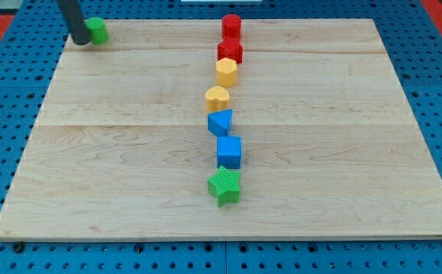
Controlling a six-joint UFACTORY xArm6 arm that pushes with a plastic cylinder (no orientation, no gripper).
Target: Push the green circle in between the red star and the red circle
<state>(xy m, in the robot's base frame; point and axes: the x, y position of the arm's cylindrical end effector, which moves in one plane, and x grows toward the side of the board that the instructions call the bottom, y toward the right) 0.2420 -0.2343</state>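
My tip [81, 43] just left of green circle [96, 30]

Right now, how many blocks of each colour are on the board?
Red: 2, the red circle and the red star
Yellow: 2
Blue: 2
Green: 2, the green circle by my tip, and the green star
Total: 8

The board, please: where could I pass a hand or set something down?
Both broad halves either side of the centre column, from red circle down to green star, lie bare. Crowded: that column, and the top-left corner with green circle touching my tip.
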